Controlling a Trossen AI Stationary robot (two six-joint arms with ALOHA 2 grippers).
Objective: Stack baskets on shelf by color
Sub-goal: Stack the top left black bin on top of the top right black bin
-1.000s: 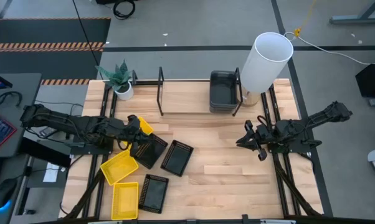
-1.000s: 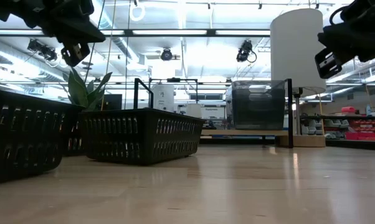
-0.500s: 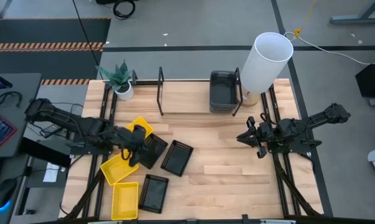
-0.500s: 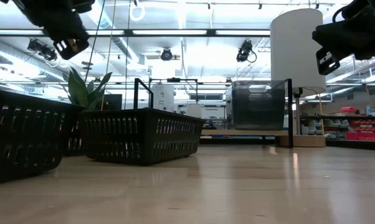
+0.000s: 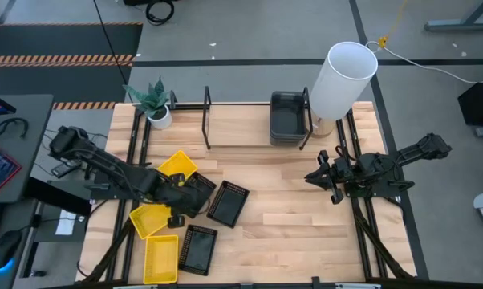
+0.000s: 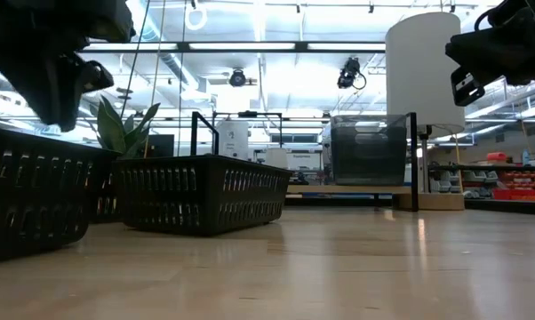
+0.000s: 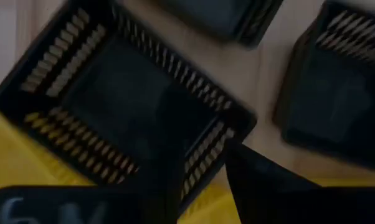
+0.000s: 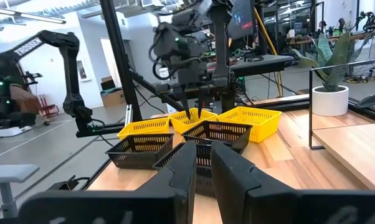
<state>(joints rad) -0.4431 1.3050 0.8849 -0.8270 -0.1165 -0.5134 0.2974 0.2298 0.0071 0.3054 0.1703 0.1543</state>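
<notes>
Left tool hangs over the black mesh baskets near the table's left edge, its fingers spread a little above one basket's rim, holding nothing; three yellow baskets crowd the same cluster, partly hidden under the arm. Right tool hovers near the right edge, fingers nearly pressed together, empty. Grey baskets sit on the shelf along the far edge, beside the white cylinder; the table's middle lies open.

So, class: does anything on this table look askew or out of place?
Yes. The black mesh-sided plastic baskets and bright yellow plastic baskets lie scattered at odd angles on the table's left half, and one yellow basket overlaps a black basket. Only the dark grey rounded baskets sit squarely on the black metal-rod shelf.
</notes>
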